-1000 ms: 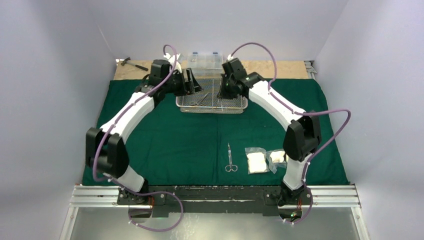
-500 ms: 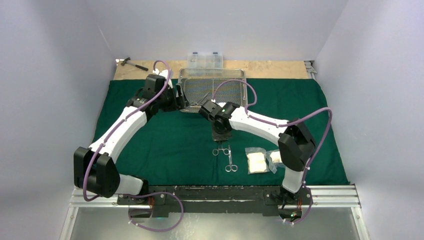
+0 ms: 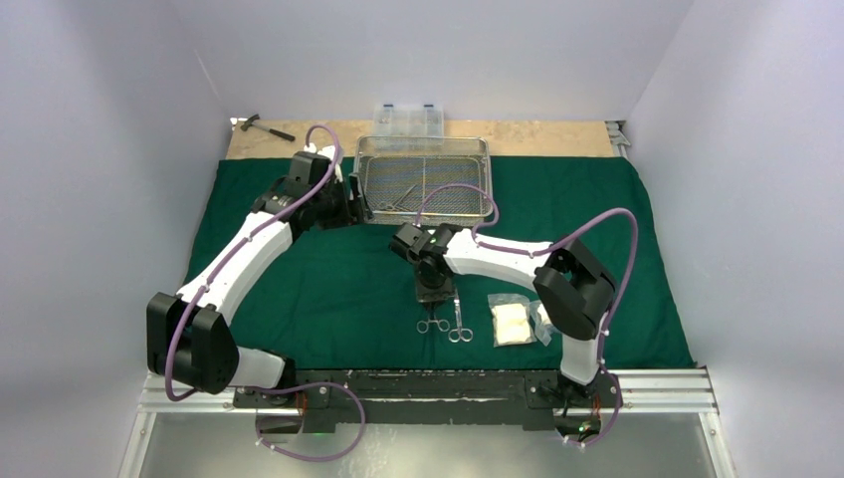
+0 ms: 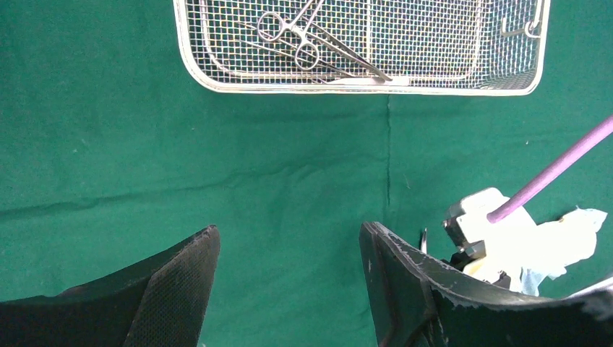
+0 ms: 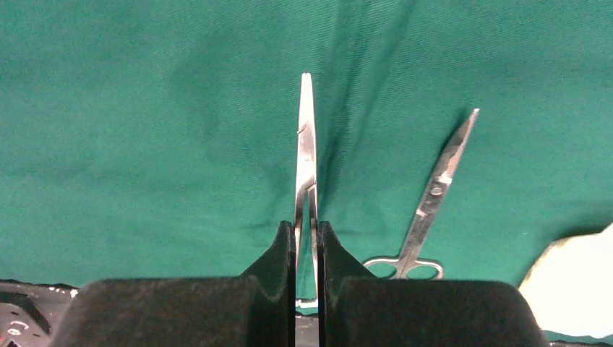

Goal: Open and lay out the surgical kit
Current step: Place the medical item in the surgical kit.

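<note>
Green cloth, bright steel, black-and-white arms.
The cloth (image 3: 328, 279) is plain dark green. The tray (image 3: 463, 164) is silver wire in a fine square grid, and the clamp (image 5: 306, 144) and scissors (image 5: 434, 195) are bare silver. The gauze (image 3: 513, 325) is white in clear packets. The arms (image 3: 254, 244) are white with black joints and purple cables (image 4: 556, 168). The left end effector (image 4: 289, 231) is black with cross-hatched pads (image 4: 173, 289), and the right end effector (image 5: 306, 230) is matt black. The bench (image 3: 557, 137) is pale speckled wood.

Cloth wrap (image 3: 328, 289) left of the right arm (image 3: 498, 251) lies free; forceps (image 5: 306, 144), scissors (image 3: 459, 321), gauze packets (image 3: 513, 324) crowd the near right; tray (image 4: 289, 90) blocks far middle.
</note>
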Robot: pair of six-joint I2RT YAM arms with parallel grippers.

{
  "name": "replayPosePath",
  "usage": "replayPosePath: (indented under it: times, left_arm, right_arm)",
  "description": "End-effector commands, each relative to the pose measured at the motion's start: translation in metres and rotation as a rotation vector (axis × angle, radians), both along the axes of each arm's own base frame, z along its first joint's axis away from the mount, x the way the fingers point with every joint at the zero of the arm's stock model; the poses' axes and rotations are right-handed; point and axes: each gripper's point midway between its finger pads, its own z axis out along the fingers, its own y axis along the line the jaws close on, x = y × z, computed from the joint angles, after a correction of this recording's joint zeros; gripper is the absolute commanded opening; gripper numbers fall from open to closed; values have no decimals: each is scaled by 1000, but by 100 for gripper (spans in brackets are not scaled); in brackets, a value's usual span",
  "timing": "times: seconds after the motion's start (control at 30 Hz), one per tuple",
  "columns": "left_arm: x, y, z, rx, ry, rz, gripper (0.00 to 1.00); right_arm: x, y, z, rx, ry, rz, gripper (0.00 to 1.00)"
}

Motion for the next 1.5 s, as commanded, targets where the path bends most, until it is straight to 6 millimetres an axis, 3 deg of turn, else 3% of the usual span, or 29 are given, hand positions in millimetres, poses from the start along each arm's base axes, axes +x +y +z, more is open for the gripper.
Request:
replayPosePath:
  times: [0.0,0.27,0.5,0.77,1.0,1.27,1.37,1.47]
  left_arm:
    - [-1,4,4,27,-29,-14,70]
    - [-2,5,-3,38,-20,-25,70]
    - [0,8,-2,63,-35,-33,70]
    - [3,7,-6,68,-28,-34,70]
    - [1,12,-7,85,-28,-23,70]
    - [3,16,4,99,-54,-4,70]
    - [5,17,14,97,-78,8,70]
    - [9,18,26,94,-114,19,70]
  right_arm:
    - [-13,12,-4,37,37,3,0]
    - [-5,15,-13,28,7,-61,0]
    - [11,12,0,24,-87,-126,0]
    - [3,13,-14,16,-34,-108,0]
    - [-1,20,-17,41,-5,-61,30]
    - [2,19,13,73,-42,-58,43]
    - [12,24,40,123,-112,-54,44]
    - [31,34,79,207,-227,-53,48]
